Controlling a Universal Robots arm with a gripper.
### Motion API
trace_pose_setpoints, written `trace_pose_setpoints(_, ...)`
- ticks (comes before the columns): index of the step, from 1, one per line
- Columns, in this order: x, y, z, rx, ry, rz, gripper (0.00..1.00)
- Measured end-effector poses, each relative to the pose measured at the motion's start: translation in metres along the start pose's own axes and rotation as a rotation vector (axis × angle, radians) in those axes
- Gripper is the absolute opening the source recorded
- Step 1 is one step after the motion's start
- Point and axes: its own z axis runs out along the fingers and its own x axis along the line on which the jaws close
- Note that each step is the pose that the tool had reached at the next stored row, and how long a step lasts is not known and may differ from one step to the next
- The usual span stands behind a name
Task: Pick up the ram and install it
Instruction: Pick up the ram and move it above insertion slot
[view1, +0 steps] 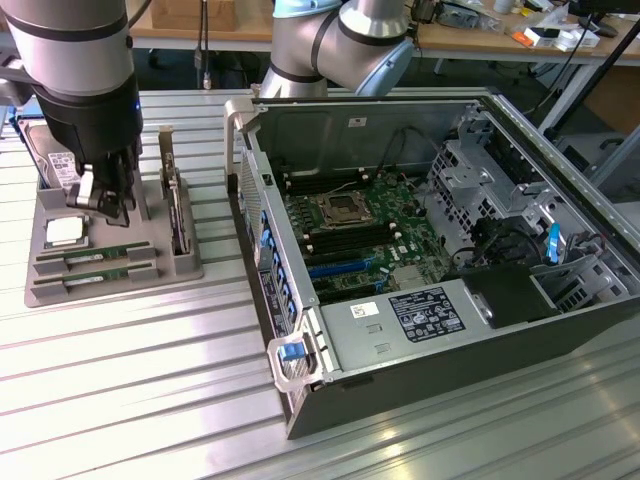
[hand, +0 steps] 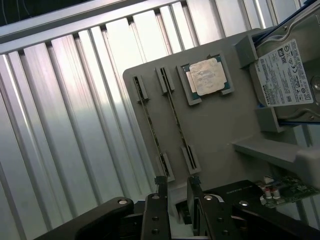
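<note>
A ribbed metal worktop (view1: 120, 400) carries an open computer case (view1: 450, 360), its motherboard (view1: 360, 220) exposed. To the exterior view's left of the case sits a grey tray (view1: 185, 265) (hand: 215, 125), with the robot arm (view1: 80, 60) hanging above it. A hard drive (view1: 45, 160) (hand: 285, 75) stands at the tray's far end. The ram (view1: 95, 254) (hand: 177, 117) lies on edge in a tray slot, with a second stick (view1: 90, 277) (hand: 150, 122) parallel beside it. A square processor (view1: 63, 232) (hand: 206, 76) rests just beside the slots. The jaws hover over the tray near the ram, released, parted with nothing between them, touching neither stick.
</note>
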Motion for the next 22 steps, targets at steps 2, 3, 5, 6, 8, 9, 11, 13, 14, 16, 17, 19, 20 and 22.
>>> trace_pose_setpoints(2, 0.000, 0.0000, 0.0010, 0.0000, 0.0000, 0.000, 0.30)
trace_pose_setpoints(3, 0.000, -0.0001, 0.0022, 0.0000, 0.0000, 0.000, 0.30)
trace_pose_setpoints(5, 0.000, -0.0002, 0.0036, -0.0001, 0.0001, 0.000, 0.30)
trace_pose_setpoints(6, 0.000, -0.0002, 0.0040, -0.0001, 0.0000, 0.000, 0.30)
trace_pose_setpoints(8, 0.000, -0.0002, 0.0050, 0.0000, 0.0000, 0.000, 0.30)
trace_pose_setpoints(9, 0.000, -0.0002, 0.0054, 0.0000, 0.0000, 0.000, 0.30)
trace_pose_setpoints(11, 0.000, -0.0003, 0.0070, 0.0000, 0.0000, 0.000, 0.30)
trace_pose_setpoints(13, 0.000, -0.0004, 0.0090, 0.0000, 0.0000, 0.000, 0.30)
trace_pose_setpoints(14, 0.000, -0.0004, 0.0098, 0.0000, -0.0001, 0.000, 0.30)
trace_pose_setpoints(16, 0.000, -0.0005, 0.0112, 0.0000, 0.0000, 0.000, 0.30)
trace_pose_setpoints(17, 0.000, -0.0006, 0.0122, -0.0001, 0.0000, 0.000, 0.30)
trace_pose_setpoints(19, 0.000, -0.0007, 0.0143, 0.0000, 0.0000, 0.000, 0.30)
trace_pose_setpoints(20, 0.000, -0.0007, 0.0151, 0.0000, 0.0000, 0.000, 0.30)
trace_pose_setpoints(22, 0.000, -0.0008, 0.0167, -0.0001, 0.0001, 0.000, 0.30)
